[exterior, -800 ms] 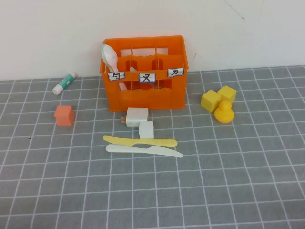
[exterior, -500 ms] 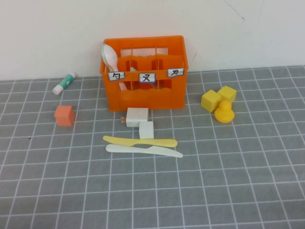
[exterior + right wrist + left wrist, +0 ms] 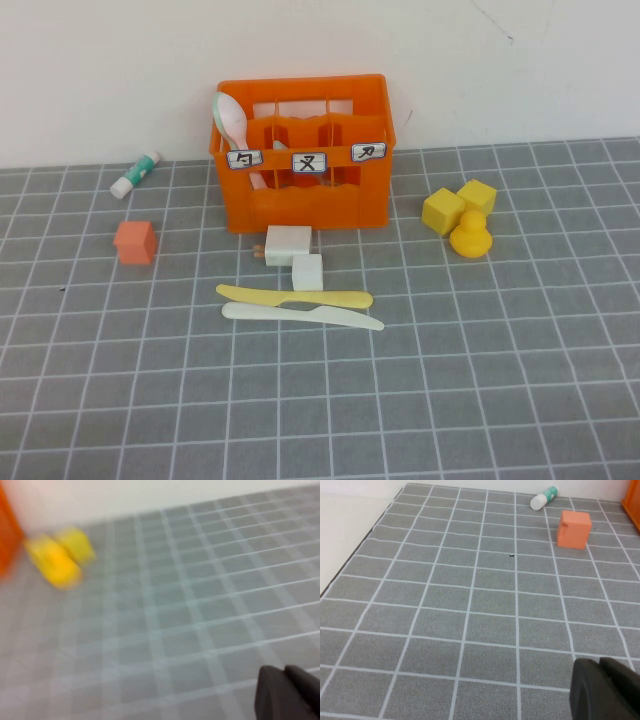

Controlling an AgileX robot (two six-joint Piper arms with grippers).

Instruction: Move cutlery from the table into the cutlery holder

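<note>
The high view looks down on the table (image 3: pixel 520 400); both wrist views skim it low, sharing its grid.

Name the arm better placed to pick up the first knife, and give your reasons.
No clear winner. Neither arm shows in the high view; the left gripper and right gripper hang over bare table. The yellow knife and white knife lie centred before the orange crate.

Grey tiled table (image 3: pixel 500 400), orange cutlery holder (image 3: pixel 320 205) at back, yellow knife (image 3: pixel 293 296) & white knife (image 3: pixel 300 316) in front, side by side, white blocks (image 3: pixel 290 245), orange cube (image 3: pixel 135 243), yellow blocks (image 3: pixel 442 210) w/ duck (image 3: pixel 469 237), tube (image 3: pixel 135 175); both grippers, left gripper (image 3: pixel 605 690), right gripper (image 3: pixel 287 692), low over bare tiles.
</note>
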